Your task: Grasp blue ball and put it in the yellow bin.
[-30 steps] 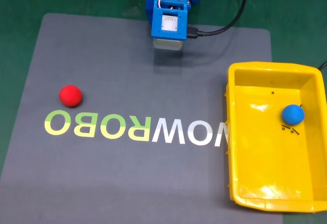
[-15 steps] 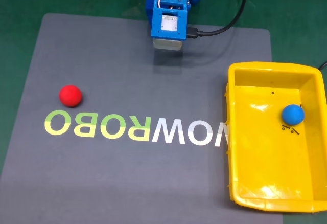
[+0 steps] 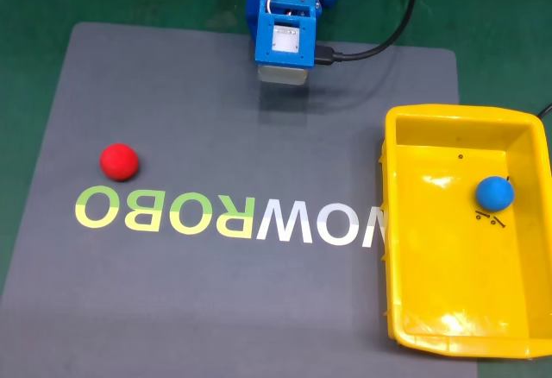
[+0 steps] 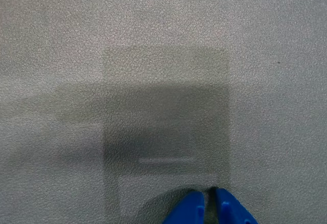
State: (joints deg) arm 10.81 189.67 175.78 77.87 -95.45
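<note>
The blue ball (image 3: 494,192) rests on the floor of the yellow bin (image 3: 405,309), near the bin's right wall, in the fixed view. The blue arm is folded at the top middle of the grey mat, far from both. In the wrist view my gripper (image 4: 210,192) points down at bare mat, its two blue fingertips (image 4: 191,203) almost touching, with nothing between them. In the fixed view the arm's body hides the fingers.
A red ball (image 3: 118,160) lies on the left side of the grey mat (image 3: 216,119), above the "ROBO" lettering. A black cable (image 3: 379,46) runs from the arm to the upper right. Green table surrounds the mat.
</note>
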